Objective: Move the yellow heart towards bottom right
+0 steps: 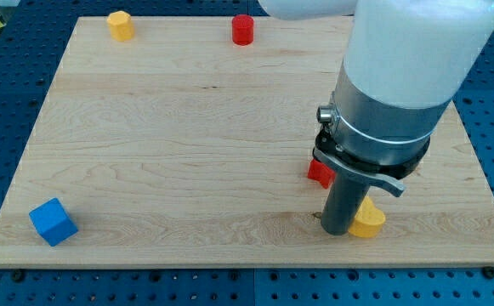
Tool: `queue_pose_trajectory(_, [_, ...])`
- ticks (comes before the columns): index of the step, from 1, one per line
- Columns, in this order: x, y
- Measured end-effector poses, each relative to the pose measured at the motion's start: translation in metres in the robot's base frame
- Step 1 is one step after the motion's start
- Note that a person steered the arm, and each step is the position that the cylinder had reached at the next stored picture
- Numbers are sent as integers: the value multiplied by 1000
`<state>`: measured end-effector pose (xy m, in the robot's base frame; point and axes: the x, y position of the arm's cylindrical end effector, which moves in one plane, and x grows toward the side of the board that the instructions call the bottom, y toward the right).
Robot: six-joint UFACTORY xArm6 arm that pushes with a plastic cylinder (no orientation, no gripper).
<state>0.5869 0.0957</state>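
Note:
The yellow heart lies near the board's bottom right, partly hidden behind my arm. My tip rests on the board and touches the heart's left side. A red block sits just above my tip, mostly hidden by the arm, so its shape is unclear.
A yellow pentagon-like block and a red cylinder stand at the view's top edge of the wooden board. A blue cube sits at the bottom left. The board's bottom edge is close below the heart.

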Motion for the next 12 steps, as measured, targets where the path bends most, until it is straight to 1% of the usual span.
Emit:
queue_pose_trajectory(1, [0, 1])
queue_pose_trajectory(3, [0, 43])
queue_pose_trajectory(4, [0, 52])
queue_pose_trajectory(7, [-8, 50])
queue_pose_trajectory(8, [-23, 42])
queue_pose_trajectory(9, [-24, 41])
queue_pose_trajectory(10, [-16, 60])
queue_pose_trajectory(11, [-15, 102])
queue_pose_trajectory(12, [-15, 122])
